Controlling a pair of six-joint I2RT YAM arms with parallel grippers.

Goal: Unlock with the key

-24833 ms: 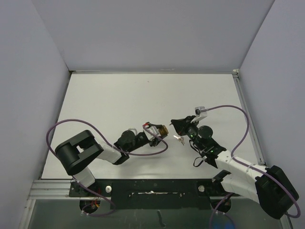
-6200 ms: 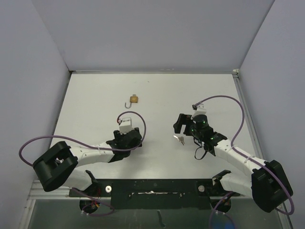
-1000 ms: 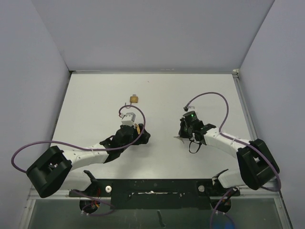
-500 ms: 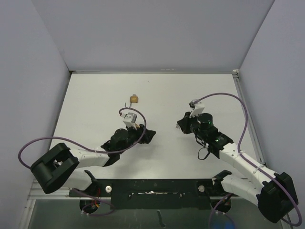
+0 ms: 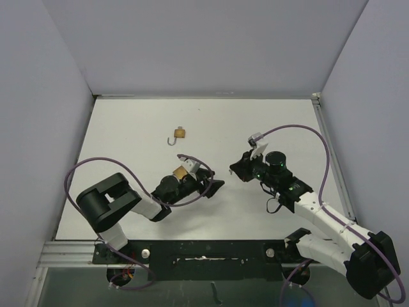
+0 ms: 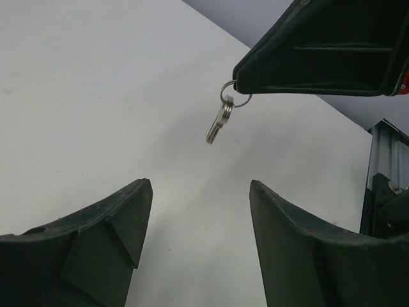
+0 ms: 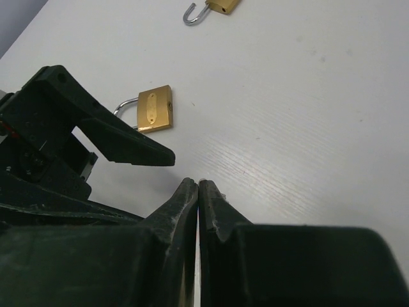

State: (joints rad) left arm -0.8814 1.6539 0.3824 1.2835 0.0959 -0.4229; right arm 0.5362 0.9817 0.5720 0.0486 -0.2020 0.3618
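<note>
Change: the keys lay on the surface a second ago with the right gripper down over them. Now they are off it, dangling by the ring from that gripper's tip, blades pointing down. The left gripper still points across at the right one, with the keys hanging just ahead of it. For the task, the key pickup looks done, but no key is in any lock yet. The near padlock lies flat on the surface just behind the left gripper and nothing holds it. Its shackle is partly hidden by a left finger, so I can't tell whether it is locked. The far padlock sits well apart toward the back, shackle swung open. Right gripper: jaws pressed together, pinching the key ring and touching nothing else. Left gripper: jaws spread wide with only bare surface between them, clear of both the keys and the near padlock. Likely next step is getting hold of the near padlock or steadying the keys, but that's a guess. The key hangs loose on its ring, so aiming it at a keyhole may be fiddly.
</note>
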